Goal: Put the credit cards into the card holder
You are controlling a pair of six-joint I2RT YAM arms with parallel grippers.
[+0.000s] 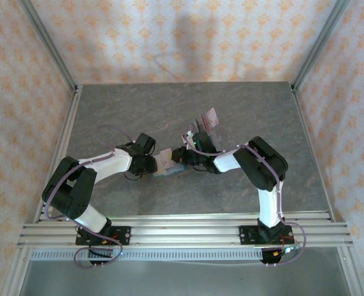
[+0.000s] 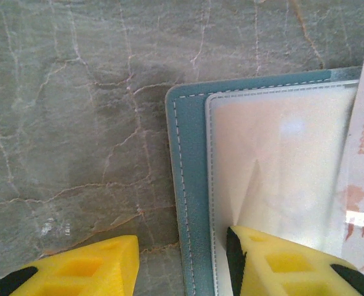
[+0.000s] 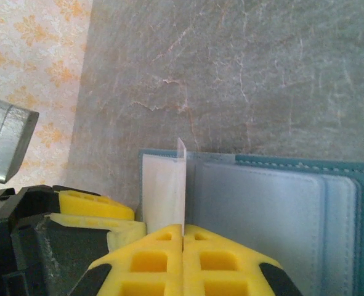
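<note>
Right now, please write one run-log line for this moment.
left gripper: open, straddling card holder edge | right gripper: shut on card, over card holder | step: card insertion

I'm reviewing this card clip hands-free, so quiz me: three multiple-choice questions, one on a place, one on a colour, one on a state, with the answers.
1. Where is the card holder? A: on the table between the left tool and the right tool. B: at the far edge. C: in a far corner.
2. What colour is its stitched border? A: red. B: black. C: teal.
3. How is the right tool? A: wide open. B: shut on a card. C: shut on nothing.
Answers: 1 A, the top view shows it open between both arms' tips. 2 C, the left wrist view shows teal edging. 3 B, it pinches a thin card held edge-on.
</note>
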